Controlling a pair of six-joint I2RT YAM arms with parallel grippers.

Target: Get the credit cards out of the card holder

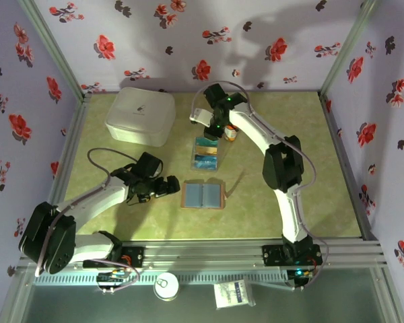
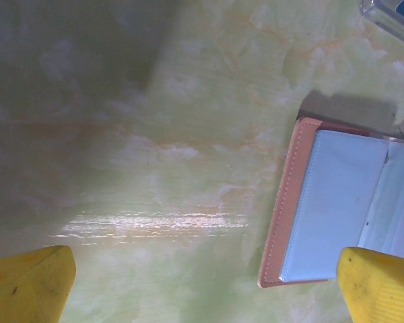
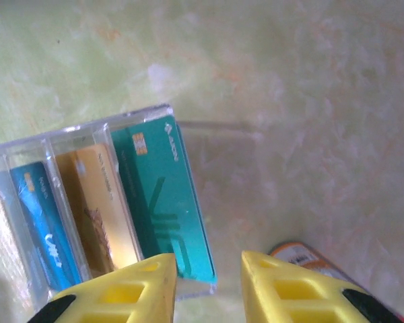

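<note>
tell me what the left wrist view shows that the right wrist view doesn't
Left wrist, not right wrist: the open card holder lying flat, pockets looking empty, and the left gripper spread wide. Right wrist, not left wrist: blue, tan and teal credit cards side by side, and the right gripper slightly open. Both: the green table and the clear tray, just its corner in the left wrist view.

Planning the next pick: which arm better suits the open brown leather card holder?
Left: the open left gripper sits beside the card holder; the right gripper is over the clear plastic tray of cards.
</note>
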